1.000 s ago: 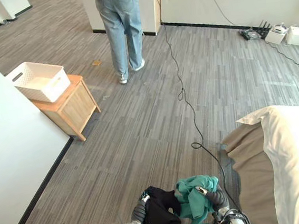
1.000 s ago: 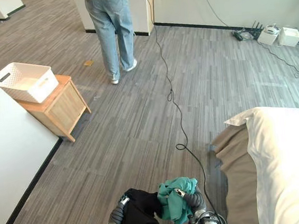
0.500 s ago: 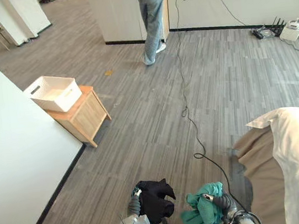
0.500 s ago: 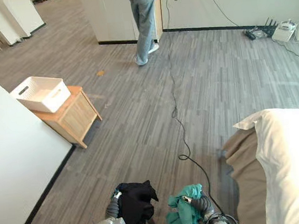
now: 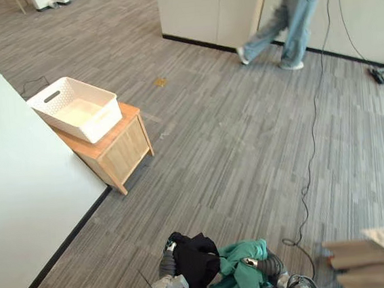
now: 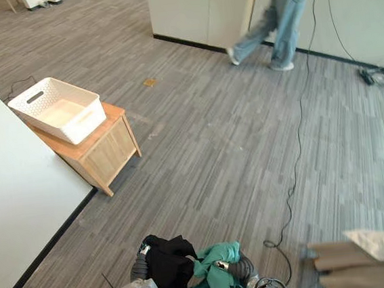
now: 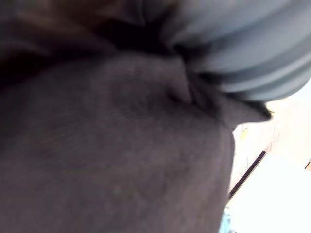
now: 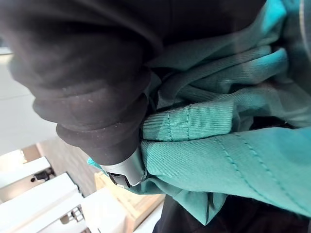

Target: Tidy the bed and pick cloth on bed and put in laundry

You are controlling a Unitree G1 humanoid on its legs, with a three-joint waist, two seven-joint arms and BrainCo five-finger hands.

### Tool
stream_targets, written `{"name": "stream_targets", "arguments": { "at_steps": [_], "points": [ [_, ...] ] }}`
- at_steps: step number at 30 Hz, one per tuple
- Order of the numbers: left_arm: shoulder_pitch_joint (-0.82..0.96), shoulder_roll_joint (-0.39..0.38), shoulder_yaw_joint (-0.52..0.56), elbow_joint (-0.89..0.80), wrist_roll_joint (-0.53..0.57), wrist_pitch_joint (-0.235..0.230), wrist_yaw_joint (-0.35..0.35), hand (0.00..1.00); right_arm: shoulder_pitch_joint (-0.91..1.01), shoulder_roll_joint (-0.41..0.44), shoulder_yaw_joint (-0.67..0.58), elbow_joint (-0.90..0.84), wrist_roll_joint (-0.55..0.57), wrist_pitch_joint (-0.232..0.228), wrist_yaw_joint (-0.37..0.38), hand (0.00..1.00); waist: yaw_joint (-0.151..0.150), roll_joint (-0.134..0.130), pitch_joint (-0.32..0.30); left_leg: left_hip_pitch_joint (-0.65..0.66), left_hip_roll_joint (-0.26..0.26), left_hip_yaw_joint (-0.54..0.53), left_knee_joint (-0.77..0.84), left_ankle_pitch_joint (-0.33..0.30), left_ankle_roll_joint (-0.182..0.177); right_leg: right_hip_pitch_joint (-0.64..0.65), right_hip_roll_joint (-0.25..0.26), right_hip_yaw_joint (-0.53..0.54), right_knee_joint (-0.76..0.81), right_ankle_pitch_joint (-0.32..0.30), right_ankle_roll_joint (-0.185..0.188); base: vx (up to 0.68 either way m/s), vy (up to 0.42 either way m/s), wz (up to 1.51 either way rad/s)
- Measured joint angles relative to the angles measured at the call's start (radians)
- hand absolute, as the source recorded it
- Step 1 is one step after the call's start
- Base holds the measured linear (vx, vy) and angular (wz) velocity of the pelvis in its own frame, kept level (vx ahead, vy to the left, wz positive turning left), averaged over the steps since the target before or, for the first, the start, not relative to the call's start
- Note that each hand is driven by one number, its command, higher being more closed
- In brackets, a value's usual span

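My left hand is at the bottom of the eye views, shut on a bunched black cloth. That cloth lies close across the left wrist view. Beside it my right hand is shut on a crumpled teal cloth. The right wrist view has a silver finger pressed into the teal folds. The two cloths touch, held above the floor. A white laundry basket sits on a small wooden cabinet by the wall, far ahead to my left. The bed's corner is at lower right.
A white wall with a dark skirting runs along the left. A person in jeans walks at the far right. A thin black cable trails over the grey plank floor from near my right hand toward the far wall.
The camera has swung left: the bed has slid to the lower right corner and the basket sits nearer the middle. The person has walked right. The two cloths have come together.
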Motion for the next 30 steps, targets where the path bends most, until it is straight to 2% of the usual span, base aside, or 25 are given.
{"name": "stream_targets", "arguments": {
  "at_steps": [1, 3, 4, 7, 8, 9, 10, 11, 12, 13, 15, 17, 18, 19, 20, 21, 22, 23, 24, 25, 26, 27, 28, 29, 30],
  "points": [
    [-0.006, 0.007, -0.006, 0.0, 0.0, 0.001, 0.0, 1.0, 0.005, 0.0, -0.001, -0.006, 0.0, -0.006, 0.001, 1.0, 0.0, 0.003, 0.002, 0.004, 0.009, -0.014, 0.005, -0.008, -0.013, -0.019, 0.012, 0.0, -0.096, 0.014, 0.003, 0.45, -0.216, 0.95],
    [-0.026, 0.038, -0.013, 0.0, 0.002, 0.009, -0.001, 1.0, 0.01, 0.007, -0.001, -0.025, 0.002, -0.013, 0.001, 1.0, 0.003, -0.006, 0.007, 0.023, 0.029, -0.085, 0.03, -0.051, -0.07, -0.067, 0.034, 0.052, -0.498, 0.175, 0.04, 0.49, -0.313, 0.97],
    [-0.027, 0.046, -0.012, 0.0, 0.001, 0.014, -0.001, 1.0, 0.009, 0.008, 0.0, -0.03, 0.001, -0.012, 0.0, 1.0, 0.003, -0.01, 0.014, 0.042, 0.029, -0.103, 0.035, -0.067, -0.092, -0.068, 0.028, 0.077, -0.534, 0.201, 0.051, 0.54, -0.428, 1.12],
    [0.037, 0.074, -0.007, -0.021, 0.002, 0.037, -0.008, 1.0, 0.024, 0.006, 0.018, -0.05, 0.0, -0.01, -0.002, 1.0, 0.003, -0.004, 0.002, 0.16, 0.09, -0.161, 0.093, -0.22, -0.168, -0.046, 0.029, 0.136, -0.391, 0.253, 0.008, 0.53, -0.505, 0.96],
    [0.079, 0.053, -0.007, -0.021, 0.002, 0.052, -0.009, 1.0, 0.027, -0.023, 0.016, -0.075, -0.004, -0.008, -0.009, 1.0, 0.0, 0.044, -0.026, 0.165, 0.137, -0.192, 0.143, -0.242, -0.196, -0.072, 0.061, 0.114, -0.271, 0.245, 0.004, 0.56, -0.537, 0.39],
    [0.096, 0.037, 0.007, -0.019, 0.002, 0.055, -0.012, 1.0, 0.02, -0.059, 0.013, -0.09, -0.007, -0.011, -0.01, 1.0, 0.004, 0.075, -0.027, 0.071, 0.192, -0.2, 0.369, -0.201, -0.128, -0.069, 0.096, 0.097, -0.224, 0.181, -0.027, 0.54, -0.553, 0.15],
    [0.101, 0.021, 0.019, -0.027, 0.008, 0.043, -0.018, 1.0, -0.005, -0.086, 0.013, -0.082, -0.009, -0.011, -0.01, 1.0, 0.006, 0.094, -0.019, -0.016, 0.226, -0.211, 0.534, -0.119, -0.012, -0.049, 0.134, 0.092, -0.245, 0.167, -0.048, 0.51, -0.565, -0.49],
    [0.101, 0.002, 0.039, -0.037, 0.026, 0.036, -0.034, 1.0, -0.044, -0.106, 0.002, -0.055, -0.01, -0.01, -0.014, 1.0, 0.021, 0.111, -0.004, -0.122, 0.236, -0.285, 0.721, 0.064, -0.024, -0.001, 0.192, 0.104, -0.309, 0.165, -0.079, 0.39, -0.434, -0.7],
    [0.101, -0.005, 0.04, -0.04, 0.036, 0.033, -0.036, 1.0, -0.058, -0.111, -0.007, -0.041, -0.009, -0.012, -0.017, 1.0, 0.034, 0.118, 0.001, -0.155, 0.219, -0.32, 0.775, 0.069, -0.068, 0.02, 0.208, 0.124, -0.34, 0.166, -0.096, 0.59, -0.464, -1.27],
    [0.077, -0.017, 0.036, -0.04, 0.066, 0.017, -0.055, 1.0, -0.114, -0.102, -0.03, 0.022, -0.01, -0.014, -0.028, 1.0, 0.055, 0.133, 0.029, -0.256, 0.109, -0.345, 0.859, -0.022, -0.126, 0.136, 0.259, 0.175, -0.444, 0.167, -0.139, 0.49, -0.297, -1.06],
    [0.073, -0.017, 0.03, -0.044, 0.088, -0.006, -0.068, 1.0, -0.116, -0.091, -0.031, 0.034, -0.012, -0.016, -0.027, 1.0, 0.061, 0.122, 0.031, -0.303, 0.041, -0.303, 0.746, -0.043, -0.129, 0.217, 0.273, 0.193, -0.516, 0.16, -0.147, 0.52, -0.29, -0.71],
    [0.081, -0.017, 0.031, -0.065, 0.123, -0.036, -0.079, 1.0, -0.116, -0.078, -0.031, 0.033, -0.021, -0.039, -0.026, 1.0, 0.062, 0.105, 0.03, -0.32, -0.009, -0.212, 0.43, -0.041, -0.127, 0.285, 0.295, 0.225, -0.538, 0.129, -0.11, 0.52, -0.307, -0.57],
    [0.081, -0.018, 0.03, -0.068, 0.128, -0.042, -0.079, 1.0, -0.116, -0.075, -0.031, 0.033, -0.021, -0.043, -0.026, 1.0, 0.061, 0.102, 0.029, -0.321, -0.02, -0.2, 0.342, -0.035, -0.127, 0.296, 0.306, 0.236, -0.537, 0.114, -0.116, 0.53, -0.277, -0.7],
    [0.081, -0.017, 0.021, -0.078, 0.14, -0.043, -0.078, 1.0, -0.118, -0.067, -0.032, 0.034, -0.025, -0.045, -0.027, 1.0, 0.06, 0.097, 0.025, -0.323, -0.032, -0.168, 0.201, -0.016, -0.108, 0.317, 0.334, 0.252, -0.526, 0.061, -0.118, 0.43, -0.2, -0.64],
    [0.086, -0.005, 0.01, -0.094, 0.148, -0.044, -0.077, 1.0, -0.117, -0.056, -0.029, 0.037, -0.025, -0.045, -0.03, 1.0, 0.066, 0.081, 0.015, -0.327, -0.042, -0.161, 0.194, 0.018, -0.052, 0.317, 0.34, 0.256, -0.498, 0.013, -0.126, 0.71, -0.261, -0.76],
    [0.084, 0.037, -0.025, -0.112, 0.158, -0.047, -0.072, 1.0, -0.111, -0.04, -0.023, 0.049, -0.025, -0.044, -0.051, 1.0, 0.065, 0.048, -0.019, -0.291, -0.055, -0.16, 0.158, 0.067, -0.003, 0.278, 0.316, 0.246, -0.343, -0.056, -0.055, 0.49, -0.157, -0.55],
    [0.08, 0.044, -0.031, -0.115, 0.158, -0.046, -0.071, 1.0, -0.115, -0.039, -0.021, 0.058, -0.025, -0.043, -0.053, 1.0, 0.063, 0.035, -0.018, -0.278, -0.057, -0.151, 0.148, 0.072, 0.0, 0.246, 0.3, 0.219, -0.26, -0.064, -0.039, 0.62, -0.215, -0.51],
    [0.053, 0.051, -0.042, -0.098, 0.156, -0.042, -0.053, 1.0, -0.139, -0.037, -0.015, 0.08, -0.025, -0.042, -0.065, 1.0, 0.058, 0.011, -0.014, -0.222, -0.068, -0.145, 0.101, 0.066, 0.016, 0.13, 0.235, 0.135, 0.02, -0.016, 0.002, 0.47, -0.169, -0.3],
    [0.005, 0.05, -0.065, -0.061, 0.152, -0.032, -0.035, 1.0, -0.138, -0.038, -0.012, 0.094, -0.025, -0.044, -0.07, 1.0, 0.051, 0.007, -0.006, -0.134, -0.062, -0.157, 0.042, 0.057, 0.012, 0.03, 0.181, 0.083, 0.23, -0.009, -0.065, 0.6, -0.217, -0.2],
    [-0.009, 0.049, -0.078, -0.052, 0.15, -0.028, -0.03, 1.0, -0.131, -0.039, -0.012, 0.095, -0.025, -0.045, -0.07, 1.0, 0.048, 0.008, -0.006, -0.104, -0.055, -0.166, 0.024, 0.053, 0.009, 0.012, 0.178, 0.084, 0.247, -0.027, -0.086, 0.59, -0.23, 0.15],
    [-0.033, 0.049, -0.089, -0.049, 0.141, -0.019, -0.029, 1.0, -0.11, -0.037, -0.013, 0.094, -0.025, -0.055, -0.068, 1.0, 0.023, 0.015, -0.001, -0.044, -0.025, -0.195, -0.002, 0.043, 0.003, -0.017, 0.185, 0.09, 0.205, -0.047, -0.08, 0.59, -0.296, 0.57],
    [-0.054, 0.043, -0.086, -0.046, 0.122, -0.017, -0.032, 1.0, -0.08, -0.037, -0.016, 0.09, -0.027, -0.081, -0.061, 1.0, -0.006, 0.03, 0.008, -0.003, 0.015, -0.227, -0.002, 0.038, -0.005, -0.03, 0.188, 0.097, 0.054, -0.052, -0.051, 0.57, -0.317, 0.64],
    [-0.065, 0.04, -0.087, -0.045, 0.118, -0.017, -0.033, 1.0, -0.074, -0.037, -0.023, 0.083, -0.029, -0.092, -0.053, 1.0, -0.011, 0.03, 0.01, 0.008, 0.03, -0.236, 0.001, 0.037, -0.008, -0.035, 0.187, 0.103, -0.03, -0.043, -0.034, 0.66, -0.439, 0.7],
    [-0.086, 0.041, -0.084, -0.044, 0.116, -0.017, -0.033, 1.0, -0.057, -0.032, -0.033, 0.072, -0.033, -0.114, -0.037, 1.0, -0.026, 0.029, 0.009, 0.025, 0.07, -0.269, 0.011, 0.018, -0.038, -0.043, 0.186, 0.133, -0.269, 0.031, 0.001, 0.62, -0.475, 0.67],
    [-0.1, 0.054, -0.085, -0.044, 0.117, -0.018, -0.035, 1.0, -0.033, -0.015, -0.036, 0.055, -0.038, -0.128, -0.022, 1.0, -0.032, 0.005, 0.007, 0.029, 0.08, -0.279, 0.024, -0.016, -0.092, -0.023, 0.169, 0.196, -0.521, 0.157, 0.034, 0.62, -0.485, 0.77]
  ]
}}
